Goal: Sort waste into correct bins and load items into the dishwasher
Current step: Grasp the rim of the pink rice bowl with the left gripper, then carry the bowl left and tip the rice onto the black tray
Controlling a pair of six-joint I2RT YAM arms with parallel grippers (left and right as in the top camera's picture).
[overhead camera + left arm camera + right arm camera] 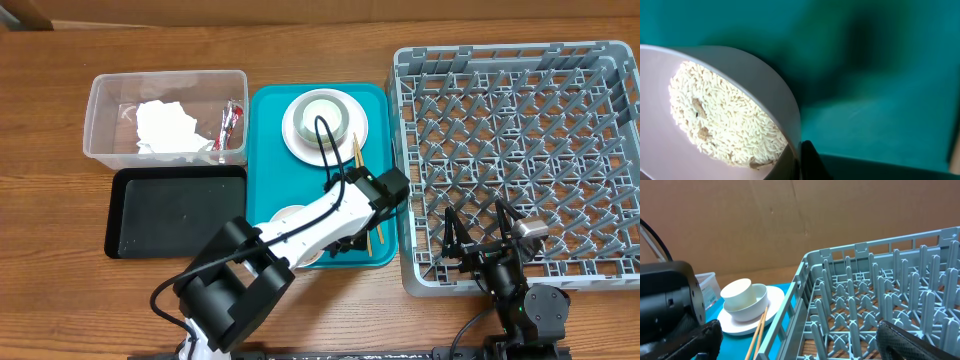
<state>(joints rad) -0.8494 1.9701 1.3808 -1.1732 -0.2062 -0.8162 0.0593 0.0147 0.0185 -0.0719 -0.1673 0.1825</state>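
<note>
Nearby, chopsticks point(356, 158) near rice bowl point(776, 94) on teal tray point(870, 75)

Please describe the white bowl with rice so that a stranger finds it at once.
Find the teal rectangular plastic tray in the middle of the wooden table. At its near edge, under the left arm, sits a round white bowl. The other white bowl, on the round white plate, carries a small cup; this one holds white rice grains.

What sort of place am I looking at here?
Likely a tabletop test setup mimicking dish clearing, not a real kitchen: wooden table, grey dish rack, teal tray with a rice bowl.
</note>
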